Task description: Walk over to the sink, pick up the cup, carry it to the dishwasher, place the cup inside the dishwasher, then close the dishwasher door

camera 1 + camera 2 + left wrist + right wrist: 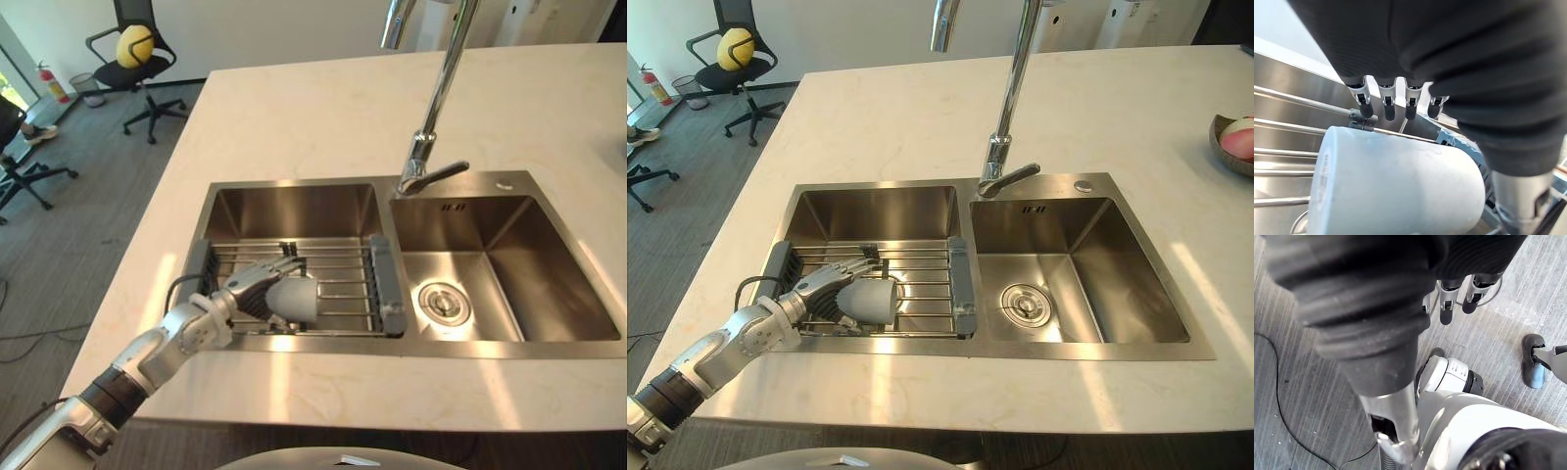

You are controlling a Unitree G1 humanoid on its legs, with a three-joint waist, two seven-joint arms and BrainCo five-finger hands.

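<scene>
A: Where's the cup?
B: The pale grey cylindrical cup [297, 299] is on its side on the wire dish rack with grey end pieces [345, 257]. The rack spans the left basin of the stainless steel double sink [294, 208], which is set in the pale marble-look worktop [294, 117].
A: Left robot hand?
B: The left robot hand [257, 286] is down in that basin, right at the cup. Its fingers [1388, 100] are stretched out side by side over the cup's upper side. The thumb [1518, 196] is apart from them, beside the cup's end. The hand isn't wrapped round the cup, and I can't tell if it's touching.
A: Right robot hand?
B: The right robot hand [1445, 308] hangs over the grey floor, fingers loose, holding nothing.
A: Anything else?
B: A tall chrome tap [436, 108] behind the divider between the basins.
</scene>
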